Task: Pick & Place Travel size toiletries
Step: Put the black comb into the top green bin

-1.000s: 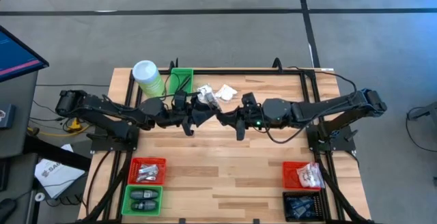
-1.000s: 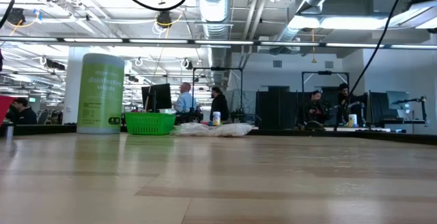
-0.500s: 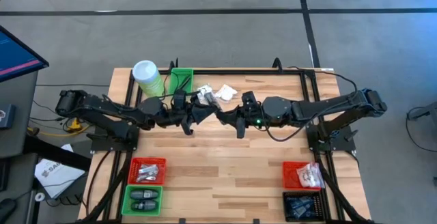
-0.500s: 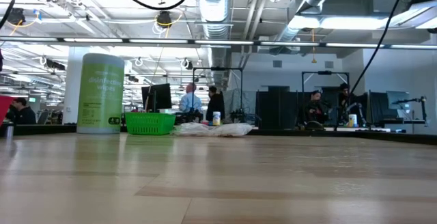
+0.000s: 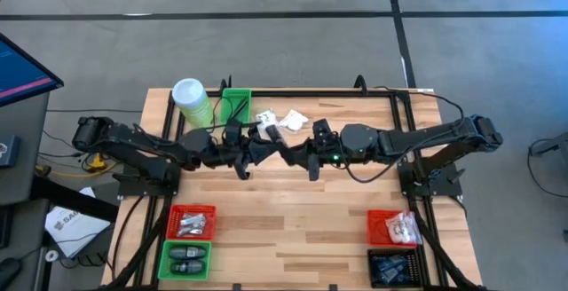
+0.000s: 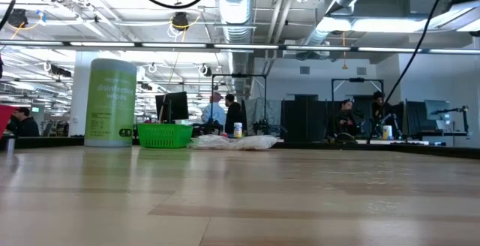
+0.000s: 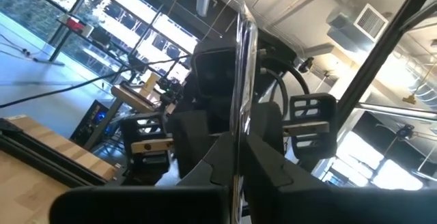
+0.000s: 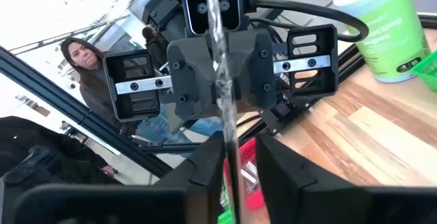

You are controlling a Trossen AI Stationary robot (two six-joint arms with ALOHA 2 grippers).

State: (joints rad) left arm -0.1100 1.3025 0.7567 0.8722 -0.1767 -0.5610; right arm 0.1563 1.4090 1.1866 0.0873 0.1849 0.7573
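A slim silvery packet point(image 7: 240, 80) hangs high above the table's middle, seen edge-on between my two grippers, which face each other there. My left gripper point(image 7: 235, 183) is shut on it. My right gripper point(image 8: 242, 169) is open a little, with the packet point(image 8: 220, 39) standing in the gap close to one finger. In the high view my left gripper point(image 5: 265, 146) and my right gripper point(image 5: 289, 152) meet tip to tip. White sachets point(image 5: 288, 118) lie on the table behind them. My left gripper pinches the packet's near end point(image 7: 236, 157) between its two fingers, reaching about level from the table's left. The packet sticks out past the fingertips toward my right gripper, clear of the table. Whether my right gripper touches the packet I cannot tell.
A green canister point(image 5: 191, 98) and a green bin point(image 5: 235, 103) stand at the far left. A red bin point(image 5: 191, 222) and a green bin point(image 5: 185, 258) sit near left, a red bin point(image 5: 393, 227) and a black bin point(image 5: 390, 267) near right. People stand beyond the table.
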